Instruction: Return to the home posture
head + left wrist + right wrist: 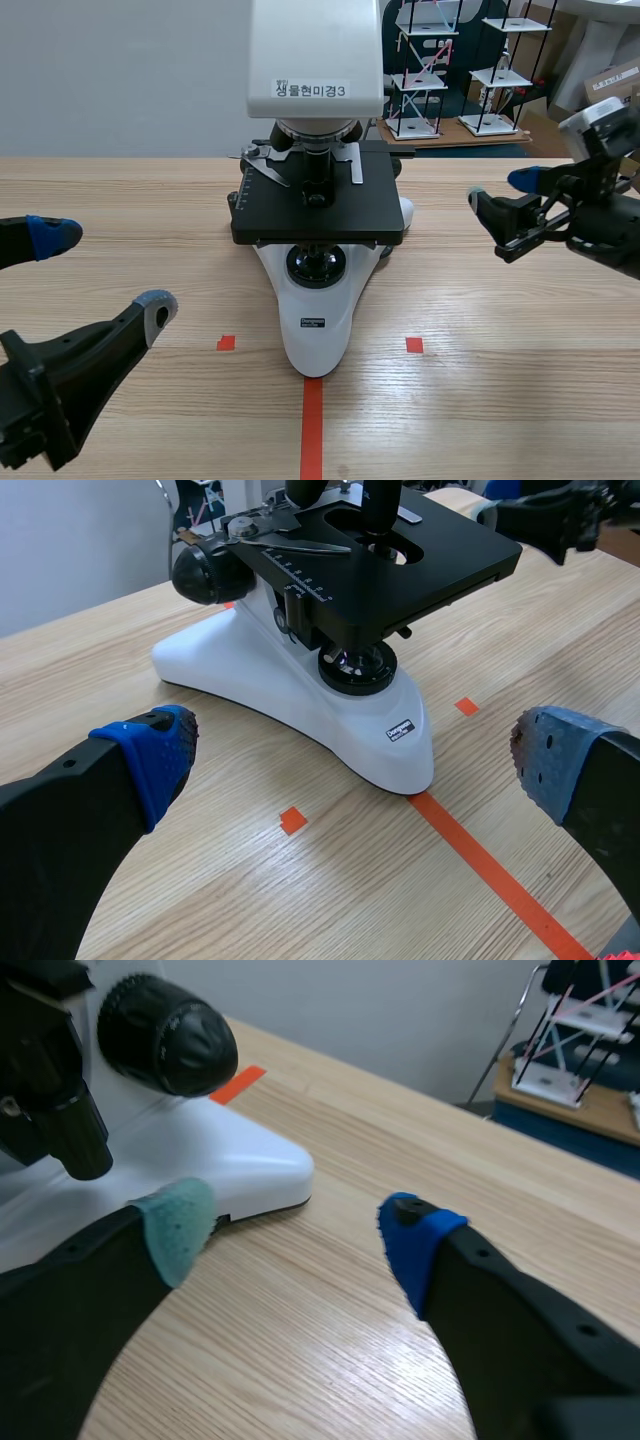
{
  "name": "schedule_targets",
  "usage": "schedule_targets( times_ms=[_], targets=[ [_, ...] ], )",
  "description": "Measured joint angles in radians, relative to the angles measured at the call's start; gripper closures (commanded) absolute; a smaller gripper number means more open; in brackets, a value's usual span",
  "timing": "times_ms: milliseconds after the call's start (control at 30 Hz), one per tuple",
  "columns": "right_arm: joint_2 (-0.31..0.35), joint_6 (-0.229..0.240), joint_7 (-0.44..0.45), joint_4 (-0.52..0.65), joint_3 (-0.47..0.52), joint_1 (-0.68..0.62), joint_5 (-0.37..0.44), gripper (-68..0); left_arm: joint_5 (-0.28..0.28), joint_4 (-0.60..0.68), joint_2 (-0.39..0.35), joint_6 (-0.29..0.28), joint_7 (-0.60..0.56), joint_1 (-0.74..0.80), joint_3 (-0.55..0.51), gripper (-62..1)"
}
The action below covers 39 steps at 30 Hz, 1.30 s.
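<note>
A white and black microscope stands at the middle of the wooden table, its base ahead of my left gripper. My left gripper sits low at the left, open and holding nothing, its blue pads wide apart. My right gripper hovers at the right of the microscope stage, open and holding nothing. In the right wrist view its fingers flank bare table beside the microscope's rear foot and focus knob.
Orange-red tape marks lie in front of the microscope. Behind the table stand white shelf racks and a cardboard box. The other arm's gripper shows past the stage in the left wrist view.
</note>
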Motion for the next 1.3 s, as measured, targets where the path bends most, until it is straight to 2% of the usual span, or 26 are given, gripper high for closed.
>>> schedule_targets(
  times_ms=[167, 300, 467, 633, 767, 933, 1300],
  targets=[
    [0.037, 0.0, -0.002, 0.215, 0.106, -0.204, 0.0, -58.7, 0.0, 0.0, 0.0, 0.0, 0.0, 0.0, 0.0, -62.3],
    [0.045, 0.0, -0.036, 0.396, 0.187, -0.39, -0.001, -64.6, 0.0, 0.0, 0.0, 0.0, 0.0, 0.0, 0.0, -62.3],
    [0.045, 0.001, -0.042, 0.607, 0.29, -0.607, -0.008, -66.0, 0.0, 0.0, 0.0, 0.0, 0.0, 0.0, 0.0, -62.3],
    [0.046, 0.001, -0.042, 0.752, 0.373, -0.782, -0.032, -66.0, 0.0, 0.0, 0.0, 0.0, 0.0, 0.0, 0.0, -62.3],
    [0.046, 0.001, 0.002, 0.818, 0.42, -0.885, -0.064, -66.0, 0.0, 0.0, 0.0, 0.0, 0.0, 0.0, 0.0, -62.3],
    [0.046, 0.0, 0.093, 0.83, 0.436, -0.959, -0.087, -65.9, 0.0, 0.0, 0.0, 0.0, 0.0, 0.0, 0.0, -62.3],
    [0.046, 0.0, 0.109, 0.823, 0.436, -0.972, -0.098, -65.9, 0.0, 0.0, 0.0, 0.0, 0.0, 0.0, 0.0, -62.3]
  ],
)
